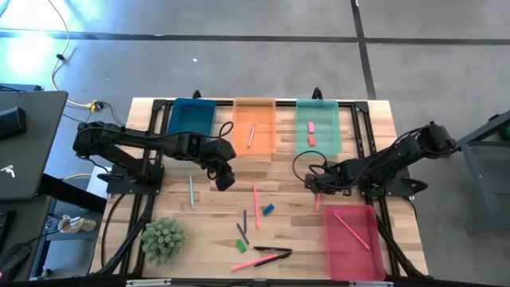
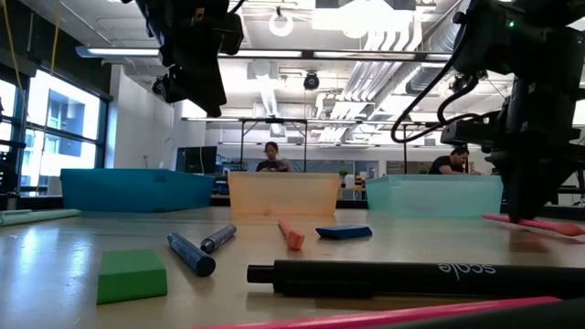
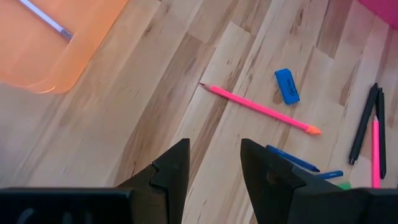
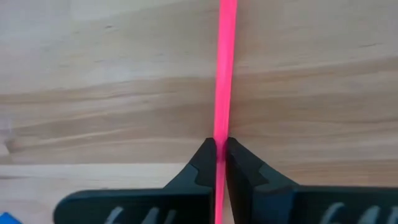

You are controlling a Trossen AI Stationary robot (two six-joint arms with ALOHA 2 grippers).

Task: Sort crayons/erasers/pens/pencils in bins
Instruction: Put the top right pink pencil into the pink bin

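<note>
Right pincer (image 4: 219, 149) clenched on thin pink stick (image 4: 224, 68) at right-centre of wooden bench (image 1: 207, 231), presumably for red-pink translucent bin (image 1: 355, 233) just below; left pincer (image 3: 211, 165) released, hovering centre-left.

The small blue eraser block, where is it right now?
High view: the small blue eraser block lies mid-table, just right of the pink pencil, left of the red-pink plastic bin.

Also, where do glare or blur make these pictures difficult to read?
High view: strong glare on the floor at the upper left. Low view: bright ceiling lights and windows leave both arms as dark silhouettes, and the black pen nearest the camera is soft. Right wrist view: the right gripper and the pink stick it pinches are sharp.
</note>
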